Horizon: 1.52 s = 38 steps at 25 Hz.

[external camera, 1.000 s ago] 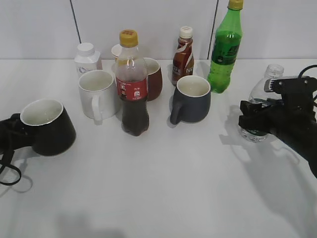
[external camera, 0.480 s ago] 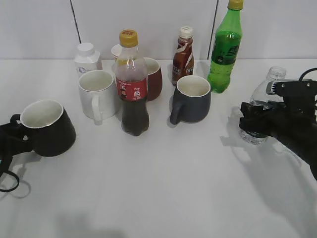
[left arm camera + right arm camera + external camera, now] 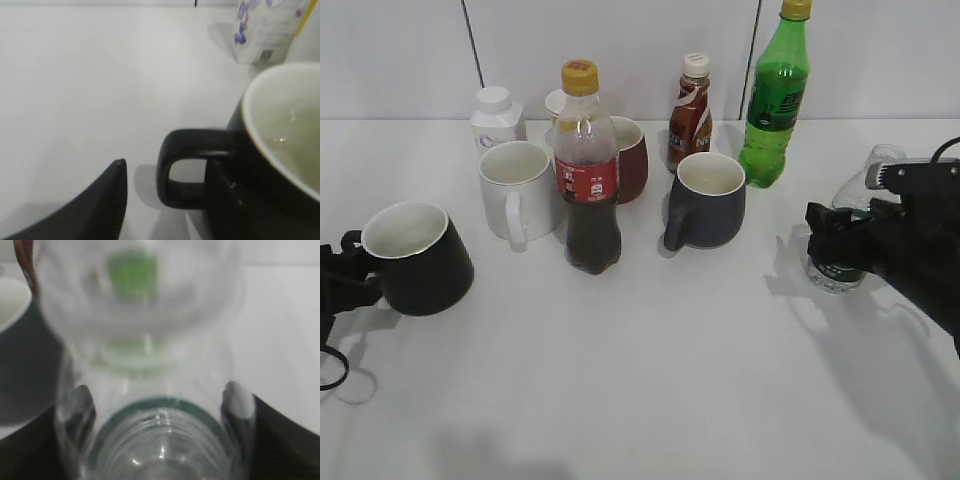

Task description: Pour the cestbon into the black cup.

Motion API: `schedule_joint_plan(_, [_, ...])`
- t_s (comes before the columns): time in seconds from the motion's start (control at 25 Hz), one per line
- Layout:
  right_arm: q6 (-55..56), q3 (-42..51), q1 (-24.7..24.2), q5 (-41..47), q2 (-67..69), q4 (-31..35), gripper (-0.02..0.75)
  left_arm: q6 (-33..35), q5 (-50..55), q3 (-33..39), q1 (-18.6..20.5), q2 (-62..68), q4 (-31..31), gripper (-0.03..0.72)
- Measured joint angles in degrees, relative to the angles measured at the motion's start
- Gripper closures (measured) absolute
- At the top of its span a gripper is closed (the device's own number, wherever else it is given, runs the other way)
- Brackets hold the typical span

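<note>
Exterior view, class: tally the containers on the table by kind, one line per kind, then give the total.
Mugs: 4 (black cup, white mug, dark red mug, grey-blue mug)
Bottles: 5 (cola bottle, brown drink bottle, green soda bottle, white bottle, cestbon)
Partly hidden pale container behind the cola bottle: 1
Total: 10

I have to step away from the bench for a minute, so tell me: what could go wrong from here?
1. The cestbon has no cap and stands between the right tool's fingers; a sideways nudge could tip it and spill any water left inside.
2. The black cup sits upright with liquid inside, its handle beside the left tool; a bump could slosh it out.
</note>
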Motion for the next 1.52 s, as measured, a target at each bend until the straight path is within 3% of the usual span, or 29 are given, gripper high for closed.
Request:
schedule_joint_plan(0.48, [0.0,0.0,0.0,1.4,-6.9,0.0,0.121,0.0,0.2,6.8,0.0,-8.7,0.0,0.294])
schedule_joint_plan(0.76, [-4.4,0.1,0.0,10.7,-20.1,0.0,0.118,0.0,0.3,9.7,0.0,-19.8,0.7,0.293])
schedule_joint_plan(0.88, [-5.5,-0.2,0.0,16.4,-28.9,0.0,0.117,-0.3,6.0,9.7,0.0,-27.9,0.7,0.293])
schedule_joint_plan(1.04, [-6.4,-3.1,0.0,34.5,-40.3,-0.1,0.118,-3.1,31.0,6.4,0.0,-44.0,0.7,0.293])
schedule_joint_plan(1.24, [-11.0,-7.7,0.0,59.5,-53.8,-0.2,0.135,-3.7,72.6,-4.9,-0.1,-66.7,0.3,0.293])
schedule_joint_plan(1.52, [-10.8,-9.9,0.0,94.4,-75.4,-0.9,0.150,-3.7,108.6,-17.9,-0.1,-88.0,0.6,0.293])
